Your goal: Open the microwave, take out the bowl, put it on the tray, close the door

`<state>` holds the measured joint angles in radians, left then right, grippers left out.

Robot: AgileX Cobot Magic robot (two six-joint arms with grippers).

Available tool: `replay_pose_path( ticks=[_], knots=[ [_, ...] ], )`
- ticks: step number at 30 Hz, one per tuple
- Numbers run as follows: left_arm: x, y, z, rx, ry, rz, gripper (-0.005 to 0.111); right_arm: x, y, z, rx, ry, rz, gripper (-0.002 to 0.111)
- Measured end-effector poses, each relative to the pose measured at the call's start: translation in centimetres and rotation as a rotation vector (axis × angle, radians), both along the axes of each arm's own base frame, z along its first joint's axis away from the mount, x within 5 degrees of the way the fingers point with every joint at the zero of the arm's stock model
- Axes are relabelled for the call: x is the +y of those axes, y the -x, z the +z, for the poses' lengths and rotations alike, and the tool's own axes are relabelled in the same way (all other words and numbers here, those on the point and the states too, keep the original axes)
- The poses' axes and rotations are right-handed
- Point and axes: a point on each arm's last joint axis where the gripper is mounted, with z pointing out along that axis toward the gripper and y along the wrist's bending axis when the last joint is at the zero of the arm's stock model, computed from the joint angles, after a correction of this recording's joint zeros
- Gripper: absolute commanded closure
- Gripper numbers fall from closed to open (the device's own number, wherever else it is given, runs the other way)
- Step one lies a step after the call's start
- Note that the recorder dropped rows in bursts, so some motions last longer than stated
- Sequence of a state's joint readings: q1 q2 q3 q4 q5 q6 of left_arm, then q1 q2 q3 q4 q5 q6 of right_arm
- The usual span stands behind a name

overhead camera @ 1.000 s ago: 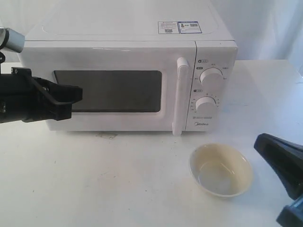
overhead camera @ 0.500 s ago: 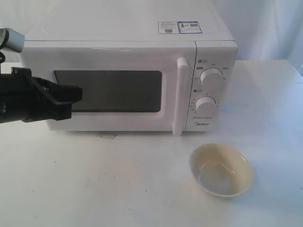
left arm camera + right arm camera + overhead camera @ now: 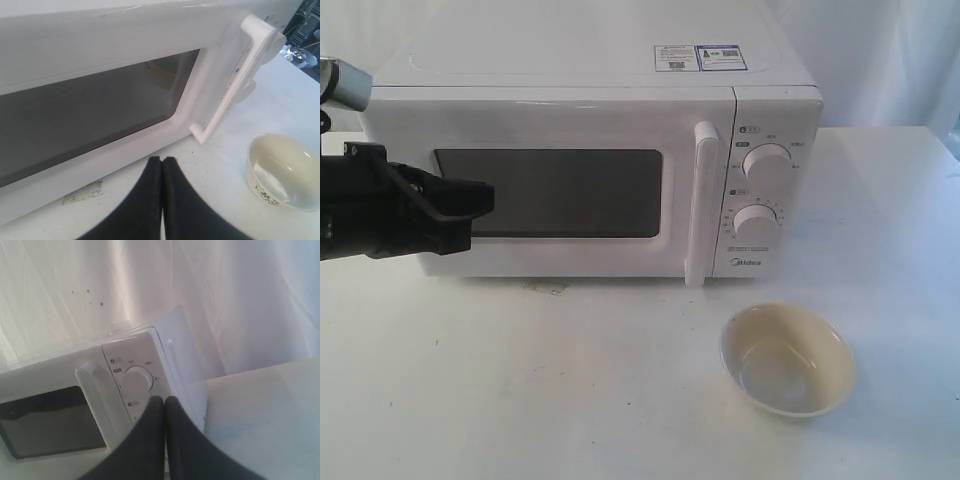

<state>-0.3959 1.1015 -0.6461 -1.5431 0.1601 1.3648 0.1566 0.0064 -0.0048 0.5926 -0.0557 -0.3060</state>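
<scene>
Right gripper [image 3: 163,401] — one second ago in the exterior view's lower right corner, near the bowl [image 3: 787,358] — no longer appears in that view.

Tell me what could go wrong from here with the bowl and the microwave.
1. The bowl sits on the bare table and no tray is in view, so the tray step may be missed.
2. The left end effector is shut and hangs in front of the door; a push forward could shove the microwave back.
3. The bowl lies near the handle; an arm reaching there might knock it.
</scene>
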Motion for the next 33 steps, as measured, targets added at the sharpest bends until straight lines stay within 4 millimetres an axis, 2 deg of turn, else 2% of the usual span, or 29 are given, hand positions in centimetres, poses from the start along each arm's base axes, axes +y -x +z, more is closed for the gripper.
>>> replay_pose_path(
  ticks=[5,7,8,14,33],
  knots=[
    [0.0,0.0,0.0,0.0,0.0,0.0,0.107,0.4,0.0,-0.6,0.065,0.015,0.045,0.108],
    [0.0,0.0,0.0,0.0,0.0,0.0,0.107,0.5,0.0,-0.9,0.081,0.118,0.05,0.108],
    [0.0,0.0,0.0,0.0,0.0,0.0,0.107,0.6,0.0,-1.3,0.116,0.187,0.058,0.108],
    [0.0,0.0,0.0,0.0,0.0,0.0,0.107,0.1,0.2,-3.4,0.353,0.22,0.029,0.108],
    [0.0,0.0,0.0,0.0,0.0,0.001,0.107,0.1,0.2,-3.5,0.363,0.218,0.023,0.108]
  ],
)
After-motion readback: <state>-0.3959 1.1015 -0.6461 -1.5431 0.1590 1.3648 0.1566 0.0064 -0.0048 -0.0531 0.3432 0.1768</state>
